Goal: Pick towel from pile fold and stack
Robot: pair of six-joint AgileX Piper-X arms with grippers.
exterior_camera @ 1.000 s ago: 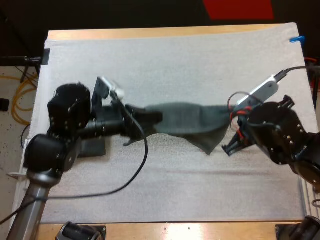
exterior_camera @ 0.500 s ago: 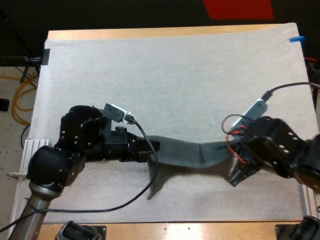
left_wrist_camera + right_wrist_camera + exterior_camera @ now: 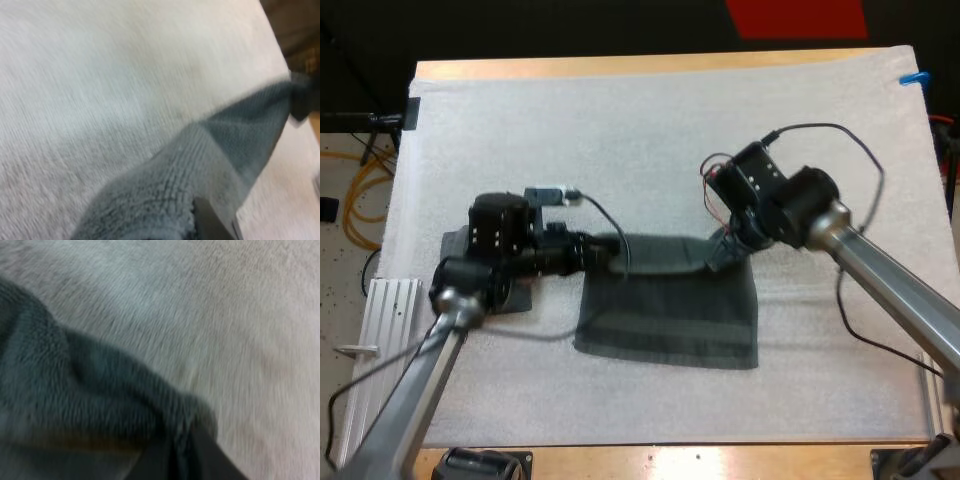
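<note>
Two far corners of the dark grey-green towel are pinched, one by the left gripper and one by the right gripper, each clamped on the cloth. The towel lies spread on the white mat, mid-table between the arms.

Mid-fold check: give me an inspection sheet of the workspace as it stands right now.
surface: white mat lying flat on the wooden table.
job's things: towel spread on the mat, far edge raised; folded towel under the left arm.
clutter: nothing seen.
grippers: left pincer shut on the towel's far left corner; right pincer shut on its far right corner.
cables: yellow cable on the floor left of the table.
surroundings: pale ribbed rail at the table's left side.
</note>
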